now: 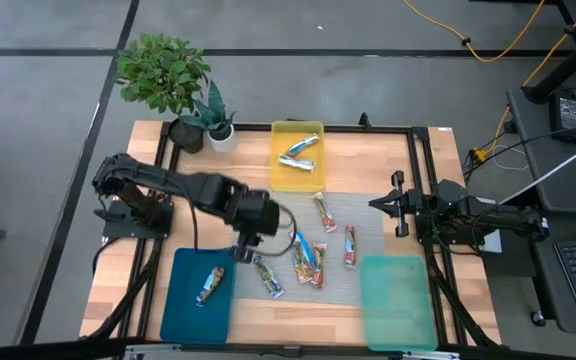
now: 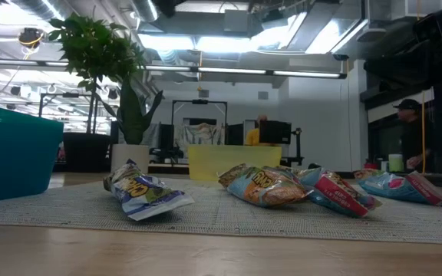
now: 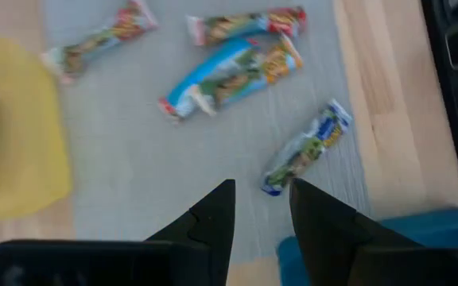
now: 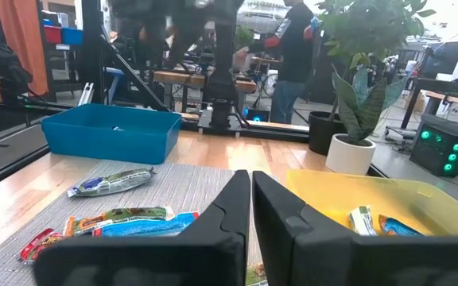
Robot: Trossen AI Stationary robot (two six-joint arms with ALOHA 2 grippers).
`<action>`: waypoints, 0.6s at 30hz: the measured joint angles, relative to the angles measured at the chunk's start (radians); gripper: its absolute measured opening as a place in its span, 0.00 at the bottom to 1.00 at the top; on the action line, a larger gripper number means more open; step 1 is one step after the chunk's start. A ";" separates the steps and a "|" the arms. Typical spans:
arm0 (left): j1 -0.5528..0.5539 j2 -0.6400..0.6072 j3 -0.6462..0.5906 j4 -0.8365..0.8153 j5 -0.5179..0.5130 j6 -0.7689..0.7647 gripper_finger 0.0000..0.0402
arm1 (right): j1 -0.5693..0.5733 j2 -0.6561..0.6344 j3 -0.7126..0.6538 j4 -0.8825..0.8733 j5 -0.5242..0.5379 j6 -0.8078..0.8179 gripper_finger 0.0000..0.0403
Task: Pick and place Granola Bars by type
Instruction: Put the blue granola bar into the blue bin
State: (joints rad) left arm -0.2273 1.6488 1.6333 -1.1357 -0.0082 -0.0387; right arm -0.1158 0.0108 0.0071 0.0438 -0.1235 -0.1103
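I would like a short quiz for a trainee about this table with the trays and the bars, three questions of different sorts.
1. True or false: the green tray holds two bars.
2. Which tray holds exactly one bar? A) yellow tray B) blue tray C) green tray
3. Fill in: the left gripper hovers above the grey ____, near a blue-and-white bar.

Key: 1 false, it is empty. 2 B. 3 mat.
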 joint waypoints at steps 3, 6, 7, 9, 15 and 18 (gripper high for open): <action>-0.044 0.003 -0.087 0.077 0.000 0.022 0.28 | 0.000 0.000 0.000 0.000 0.000 0.000 0.05; -0.082 0.002 -0.139 0.138 0.000 0.075 0.28 | 0.000 0.000 0.000 0.000 0.000 0.000 0.05; -0.092 0.002 -0.155 0.153 0.000 0.093 0.28 | 0.000 0.000 0.000 0.000 0.000 0.000 0.05; -0.109 0.002 -0.183 0.192 0.000 0.125 0.28 | 0.000 0.000 0.000 0.000 0.000 0.000 0.05; -0.126 0.003 -0.235 0.248 0.000 0.162 0.28 | 0.000 0.000 0.000 0.000 0.000 0.000 0.05; -0.124 0.006 -0.266 0.276 -0.001 0.194 0.28 | 0.000 0.000 0.000 0.000 0.000 0.000 0.05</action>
State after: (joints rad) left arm -0.3513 1.6550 1.3672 -0.8592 -0.0090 0.1549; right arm -0.1156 0.0109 0.0071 0.0441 -0.1237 -0.1103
